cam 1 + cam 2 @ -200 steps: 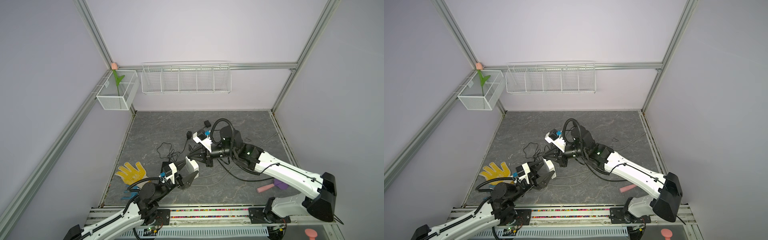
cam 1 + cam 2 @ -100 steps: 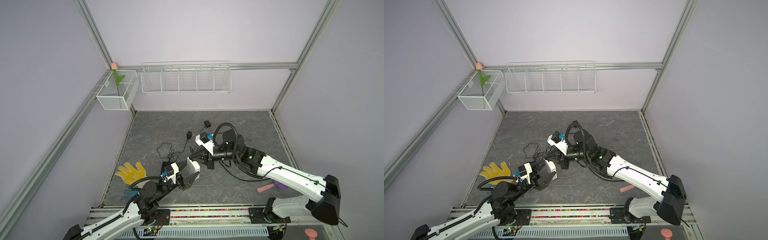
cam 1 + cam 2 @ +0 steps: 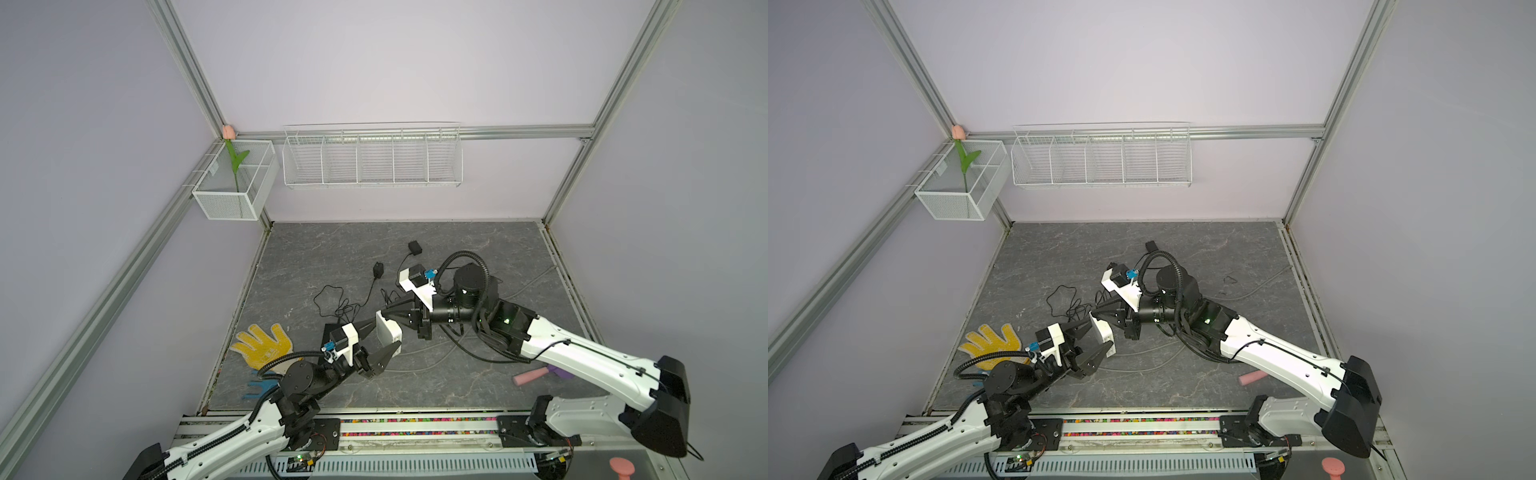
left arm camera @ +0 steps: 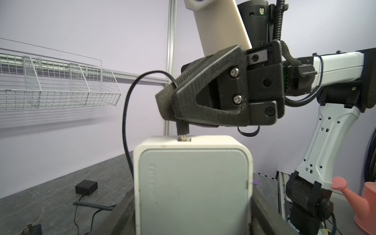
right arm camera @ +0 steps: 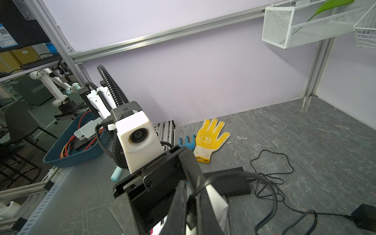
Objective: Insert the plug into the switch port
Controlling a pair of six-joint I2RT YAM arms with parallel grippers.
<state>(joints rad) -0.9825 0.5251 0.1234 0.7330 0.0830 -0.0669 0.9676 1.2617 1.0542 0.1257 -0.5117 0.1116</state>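
The switch is a white box, raised off the table with my left gripper shut on its two sides. It shows in both top views. My right gripper is shut on the black plug, whose cable arcs away behind. The plug's metal tip sits in the port on the switch's upper edge, and its black body stays outside. In the right wrist view the plug is pinched between the fingers. The two grippers meet at the table's front middle.
A yellow glove and a blue tool lie at the front left. A black box with ports and looped cables lie under the grippers. Black adapters sit farther back. A pink stick lies front right.
My right gripper has kept the plug at the switch's edge. The left gripper has kept the switch almost still.
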